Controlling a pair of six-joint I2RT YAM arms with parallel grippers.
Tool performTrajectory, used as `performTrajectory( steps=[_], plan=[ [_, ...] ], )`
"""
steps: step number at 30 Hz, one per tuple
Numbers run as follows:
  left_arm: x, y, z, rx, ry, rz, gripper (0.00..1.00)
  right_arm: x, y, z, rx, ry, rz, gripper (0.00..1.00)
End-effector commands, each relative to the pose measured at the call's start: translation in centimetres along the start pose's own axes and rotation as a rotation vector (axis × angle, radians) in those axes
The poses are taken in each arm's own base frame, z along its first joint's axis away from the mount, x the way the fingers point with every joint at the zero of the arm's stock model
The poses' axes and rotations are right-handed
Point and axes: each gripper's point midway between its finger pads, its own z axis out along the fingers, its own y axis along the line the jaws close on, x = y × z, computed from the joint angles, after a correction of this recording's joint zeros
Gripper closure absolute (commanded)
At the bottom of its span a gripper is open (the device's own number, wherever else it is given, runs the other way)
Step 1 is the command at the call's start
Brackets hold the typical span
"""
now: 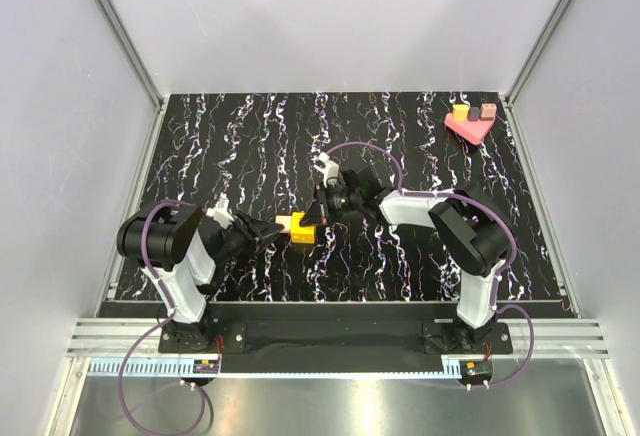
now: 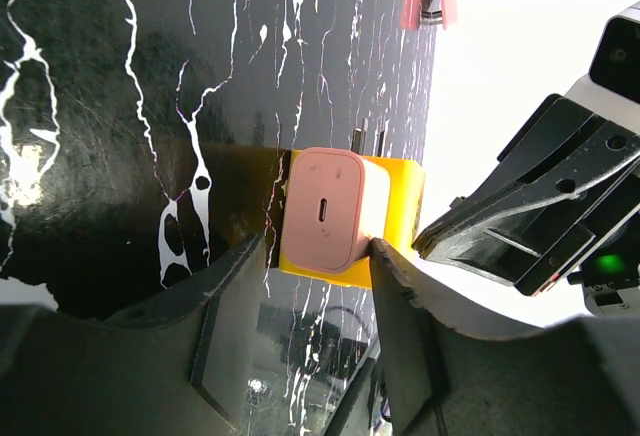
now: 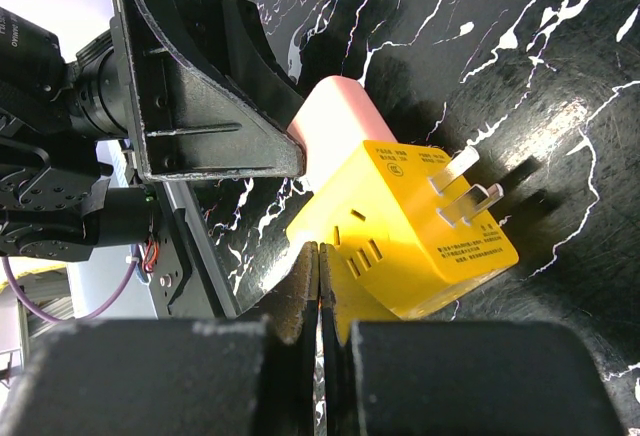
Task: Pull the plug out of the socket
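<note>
Near edge, top view: both arm bases, left arm bent low and reaching right, right arm reaching left across the black marbled table (image 1: 250,136). They meet about mid-table.

Left gripper (image 1: 268,228): fingers (image 2: 235,301) are apart and straddle the pink plug (image 2: 325,211), tips not yet pressed on both its sides, so I read it as still closing on the plug. The right wrist cam shows one of those fingers flat against the plug's side.

Pink plug is seated in the yellow socket (image 3: 400,231), no gap visible at the joint. The plug's back face with a small slot port points into the left wrist cam.

Yellow socket is a cube adapter lying on the table at mid-table, just right of the left gripper. Its own metal prongs (image 3: 462,188) stick out on a side next to the plug's side, free in the air just above the table.

Right gripper (image 3: 318,266): fingers pressed together with only a hairline seam between them, nothing held. Tips sit at the socket's near edge; can't tell for sure if they touch it.

Far right corner: pink holder (image 1: 468,126) with small blocks on it, well apart from both arms.
</note>
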Motion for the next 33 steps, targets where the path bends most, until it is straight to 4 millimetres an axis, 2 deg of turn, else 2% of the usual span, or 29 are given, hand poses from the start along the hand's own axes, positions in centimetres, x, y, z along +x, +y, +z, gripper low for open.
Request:
performTrajectory(
  steps=[1,4,10,18,21,24,25,28,33],
  plan=[
    [-2.6,-5.6,0.0,0.224,-0.132,0.186,0.52,0.8,-1.7,0.6,0.068,0.023,-0.001,1.00],
    [-2.9,-6.1,0.0,0.237,-0.142,0.189,0.53,0.8,-2.0,0.7,0.081,0.027,0.004,1.00],
    [-3.3,-6.8,-0.2,0.254,-0.164,0.196,0.62,1.1,-2.4,0.8,0.095,0.044,0.022,1.00],
    [-3.6,-6.5,-0.3,0.241,-0.189,0.192,0.88,1.0,-2.3,0.7,0.099,0.040,0.026,1.00],
    [-3.6,-6.4,-0.2,0.238,-0.191,0.197,0.92,1.0,-2.5,0.7,0.109,0.041,0.026,1.00],
    [-3.5,-6.4,-0.3,0.236,-0.188,0.196,0.68,1.1,-2.5,0.8,0.107,0.046,0.029,1.00],
    [-3.5,-6.3,-0.3,0.232,-0.189,0.190,0.52,1.1,-2.4,0.8,0.105,0.046,0.029,1.00],
    [-3.4,-6.3,-0.4,0.229,-0.198,0.192,0.34,1.1,-2.5,0.7,0.103,0.046,0.030,1.00],
    [-3.7,-6.3,-0.8,0.221,-0.232,0.172,0.28,1.1,-2.2,0.7,0.096,0.046,0.028,1.00]
  ],
)
